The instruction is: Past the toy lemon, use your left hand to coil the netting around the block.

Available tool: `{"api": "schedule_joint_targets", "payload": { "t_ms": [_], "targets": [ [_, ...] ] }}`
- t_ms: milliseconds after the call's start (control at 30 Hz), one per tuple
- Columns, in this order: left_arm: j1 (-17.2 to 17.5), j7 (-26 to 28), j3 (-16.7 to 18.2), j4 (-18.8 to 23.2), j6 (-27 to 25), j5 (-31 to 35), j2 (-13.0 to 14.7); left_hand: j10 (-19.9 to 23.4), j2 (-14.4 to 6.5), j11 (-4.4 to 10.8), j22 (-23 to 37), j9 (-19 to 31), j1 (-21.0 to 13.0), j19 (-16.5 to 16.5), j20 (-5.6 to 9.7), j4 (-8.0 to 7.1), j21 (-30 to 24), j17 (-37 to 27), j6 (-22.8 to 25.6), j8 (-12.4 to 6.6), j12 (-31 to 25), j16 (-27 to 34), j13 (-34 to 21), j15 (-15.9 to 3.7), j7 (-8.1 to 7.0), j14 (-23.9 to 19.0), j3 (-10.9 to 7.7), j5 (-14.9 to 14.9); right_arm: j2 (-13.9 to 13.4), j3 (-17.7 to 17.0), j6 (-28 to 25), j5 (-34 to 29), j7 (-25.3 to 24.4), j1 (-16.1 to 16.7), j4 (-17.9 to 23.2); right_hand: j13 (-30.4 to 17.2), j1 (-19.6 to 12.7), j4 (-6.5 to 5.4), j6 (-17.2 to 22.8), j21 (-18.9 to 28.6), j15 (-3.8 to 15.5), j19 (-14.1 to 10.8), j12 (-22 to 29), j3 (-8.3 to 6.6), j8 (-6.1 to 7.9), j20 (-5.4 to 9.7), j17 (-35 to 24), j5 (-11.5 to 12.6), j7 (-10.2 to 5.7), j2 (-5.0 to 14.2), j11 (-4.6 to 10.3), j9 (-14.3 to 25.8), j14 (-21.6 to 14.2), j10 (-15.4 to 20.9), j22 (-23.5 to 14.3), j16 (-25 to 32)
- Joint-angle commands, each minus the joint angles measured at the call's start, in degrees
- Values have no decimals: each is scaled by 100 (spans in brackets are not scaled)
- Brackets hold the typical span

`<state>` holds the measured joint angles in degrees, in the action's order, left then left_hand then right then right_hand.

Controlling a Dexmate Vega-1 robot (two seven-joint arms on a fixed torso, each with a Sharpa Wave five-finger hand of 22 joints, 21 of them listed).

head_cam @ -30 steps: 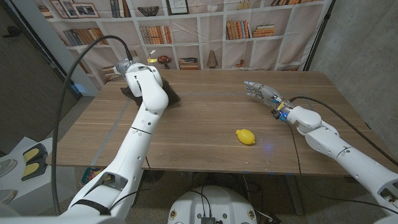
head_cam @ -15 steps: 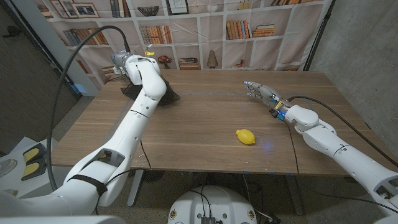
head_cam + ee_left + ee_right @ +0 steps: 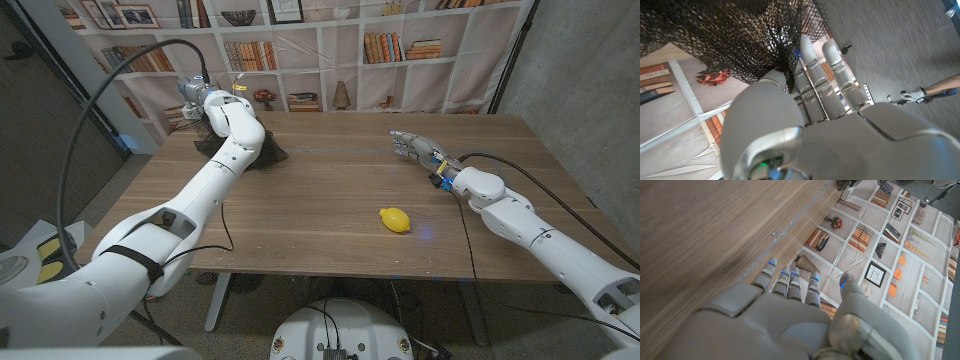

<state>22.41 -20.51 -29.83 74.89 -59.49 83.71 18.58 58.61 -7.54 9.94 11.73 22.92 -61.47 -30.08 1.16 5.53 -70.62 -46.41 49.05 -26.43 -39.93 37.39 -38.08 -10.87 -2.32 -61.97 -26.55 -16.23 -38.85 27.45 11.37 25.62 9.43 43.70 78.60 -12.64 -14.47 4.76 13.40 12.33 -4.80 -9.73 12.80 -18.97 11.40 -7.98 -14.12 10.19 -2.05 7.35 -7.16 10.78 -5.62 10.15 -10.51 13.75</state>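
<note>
Left hand (image 3: 805, 100) gripping; right hand (image 3: 415, 147) empty, fingers apart

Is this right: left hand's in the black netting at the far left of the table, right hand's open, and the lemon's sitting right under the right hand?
Not quite. The head view shows the toy lemon lying alone on the table, nearer the front edge and well apart from the right hand. The rest holds: the left hand is in the black netting, and the right hand is open.
</note>
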Motion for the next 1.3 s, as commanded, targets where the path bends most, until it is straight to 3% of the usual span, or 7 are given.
{"api": "schedule_joint_targets", "payload": {
  "t_ms": [33,433,733,867,1000,1133,1300],
  "targets": [
    [-888,2511,-913,-1708,-266,-2443,52,187,6,85,-32,-244,-200,-51,87,223,-147,304,649,167,302,-295,424,-218,522,-110,-73,272,41,79,-346,-82,-201,-71,119,-31,-3,6,5,-19,-9,17,-25,-2,-13,13,-16,8,-8,25,-14,32,4,20,-12,-2],
    [-2310,3951,-2362,-5388,1389,-4752,-764,292,93,64,-83,-531,-346,-129,147,403,-313,628,739,439,772,-595,1004,-241,473,-323,-185,600,-57,102,-777,-142,-389,-90,390,-34,10,5,-3,-20,-21,21,-22,10,-15,5,-15,5,0,9,-16,32,5,24,-12,-4],
    [-2764,2184,-4626,-5023,2615,-6188,-144,-787,292,-174,-115,-1029,-747,690,35,368,-433,1713,-535,1500,2123,-1798,2018,-272,475,413,-360,573,-122,73,-967,-161,-535,-62,551,-36,24,0,-6,-21,-16,25,-25,19,-16,3,-17,2,-2,2,-4,32,10,14,-13,-6],
    [-3042,1422,-5077,-5023,3265,-6574,4,-1631,1066,-475,-170,-1213,1547,1277,-335,-486,50,2537,-1861,1681,2832,-2538,2488,29,-15,1371,586,585,-111,68,-981,-158,-571,-60,555,-38,31,-5,-5,-21,-13,26,-21,22,-15,8,-19,1,-2,6,-8,32,7,21,-13,-4],
    [-3218,897,-5397,-5023,3574,-6584,56,-4043,1292,-1022,-192,-1226,3156,2640,-1280,-1094,1287,3286,-4358,1664,2969,-2730,2611,1315,-297,3765,1286,441,-17,116,-908,-172,-525,-144,419,-38,37,-11,-7,-20,-6,24,-22,23,-15,10,-21,1,-5,14,1,32,0,17,-13,1],
    [-3262,486,-5437,-5023,2700,-6520,-135,-6267,1208,-1387,-174,-1237,3974,3615,-1347,-1333,2438,3543,-6277,1662,2963,-2726,2623,2042,-361,5927,1724,358,48,167,-870,-191,-471,-220,319,-38,44,-19,-8,-22,-6,30,-24,23,-14,18,-25,2,-9,27,7,32,3,13,-13,1],
    [-3289,609,-5332,-5435,1876,-6443,-545,-7930,880,-1588,-147,-1228,4518,4609,-1351,-1391,3430,3537,-7447,1621,2924,-2751,2627,2192,-256,7671,1965,344,94,199,-829,-204,-440,-261,264,-38,49,-24,-5,-22,-6,30,-25,24,-13,18,-27,2,-9,33,9,32,5,9,-13,1]
  ]
}}
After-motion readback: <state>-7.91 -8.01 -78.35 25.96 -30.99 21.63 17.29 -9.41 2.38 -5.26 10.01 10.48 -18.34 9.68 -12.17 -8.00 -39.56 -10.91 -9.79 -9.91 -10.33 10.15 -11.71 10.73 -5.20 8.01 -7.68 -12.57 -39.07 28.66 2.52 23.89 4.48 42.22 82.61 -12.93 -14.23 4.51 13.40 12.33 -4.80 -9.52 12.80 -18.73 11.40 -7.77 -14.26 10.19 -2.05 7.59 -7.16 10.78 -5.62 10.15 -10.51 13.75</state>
